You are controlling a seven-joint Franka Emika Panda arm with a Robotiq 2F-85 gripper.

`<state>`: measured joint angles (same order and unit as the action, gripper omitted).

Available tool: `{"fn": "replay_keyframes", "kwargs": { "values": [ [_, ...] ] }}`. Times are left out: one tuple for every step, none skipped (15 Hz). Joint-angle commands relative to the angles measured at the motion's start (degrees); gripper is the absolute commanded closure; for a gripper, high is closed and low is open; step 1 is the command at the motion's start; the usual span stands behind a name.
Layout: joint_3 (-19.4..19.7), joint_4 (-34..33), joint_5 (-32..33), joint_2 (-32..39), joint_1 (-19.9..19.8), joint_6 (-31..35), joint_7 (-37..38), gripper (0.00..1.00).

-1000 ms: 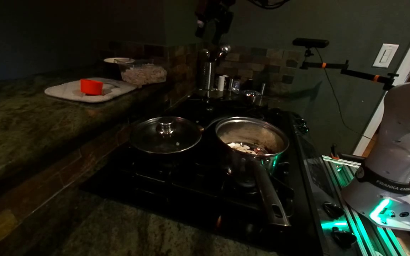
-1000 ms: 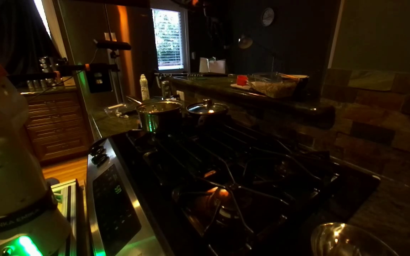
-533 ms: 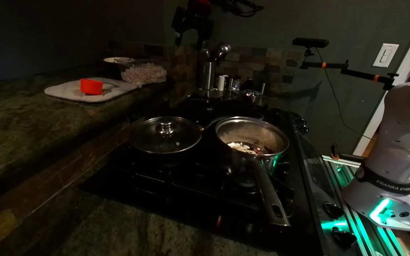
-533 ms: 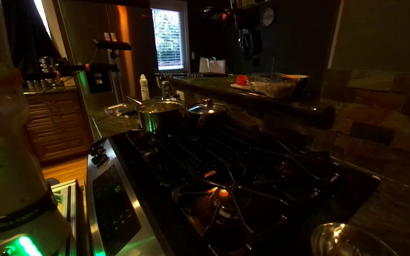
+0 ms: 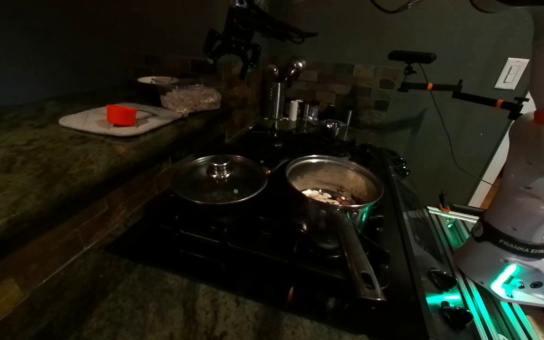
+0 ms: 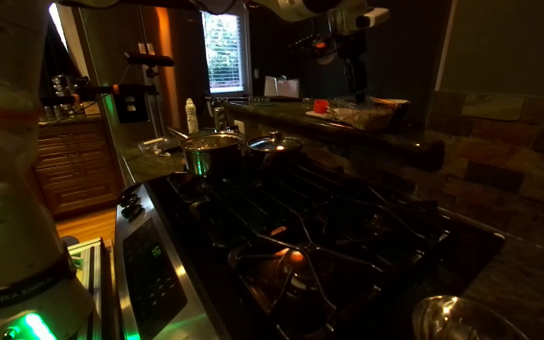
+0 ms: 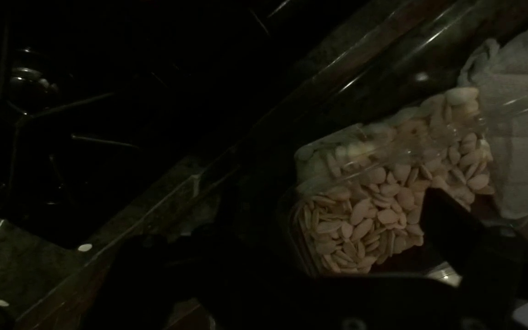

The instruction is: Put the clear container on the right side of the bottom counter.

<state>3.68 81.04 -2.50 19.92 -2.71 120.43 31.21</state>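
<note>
The clear container is a low see-through tub of pale beige seeds on the higher ledge. It also shows in an exterior view and in the wrist view. My gripper is open and points down, above and to the right of the container in that exterior view. In the wrist view, one dark finger overlaps the container's picture; the other side of the gripper is lost in darkness. Nothing is held. The bottom counter shows beside the cooktop in both exterior views.
A white board with a red item and a white bowl stand by the container on the ledge. A lidded pan and an open pot are on the cooktop. A metal bowl stands on the lower counter.
The gripper has moved left and down in one exterior view, and right and down in the other, coming closer to the clear container. The container has not moved.
</note>
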Motion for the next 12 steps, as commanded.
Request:
{"fn": "replay_keyframes", "kwargs": {
  "values": [
    [1.7, -4.3, 0.7, 4.3, 1.2, 1.0, 2.3, 0.00],
    [1.8, -4.8, 0.3, 4.9, 1.1, 0.9, 2.3, 0.00],
    [1.9, -5.2, 0.2, 5.5, 1.1, 0.9, 2.4, 0.00],
    [1.8, -5.4, -0.4, 6.0, 1.0, 1.2, 2.1, 0.00],
    [2.0, -5.6, -0.2, 6.5, 1.0, 1.2, 2.3, 0.00],
    [1.9, -5.7, -0.6, 6.9, 0.9, 1.3, 2.3, 0.02],
    [1.9, -6.0, -0.8, 7.2, 0.9, 1.2, 2.3, 0.06],
    [1.9, -6.0, -1.0, 7.4, 0.9, 1.3, 2.3, 0.26],
    [1.8, -6.1, -1.2, 7.6, 0.8, 1.2, 2.3, 0.31],
    [1.9, -6.2, -1.3, 7.6, 0.8, 1.2, 2.3, 0.38],
    [1.8, -6.2, -1.4, 7.6, 0.8, 1.1, 2.3, 0.48],
    [1.9, -6.4, -1.4, 7.6, 0.8, 1.0, 2.3, 0.55]
  ]
}}
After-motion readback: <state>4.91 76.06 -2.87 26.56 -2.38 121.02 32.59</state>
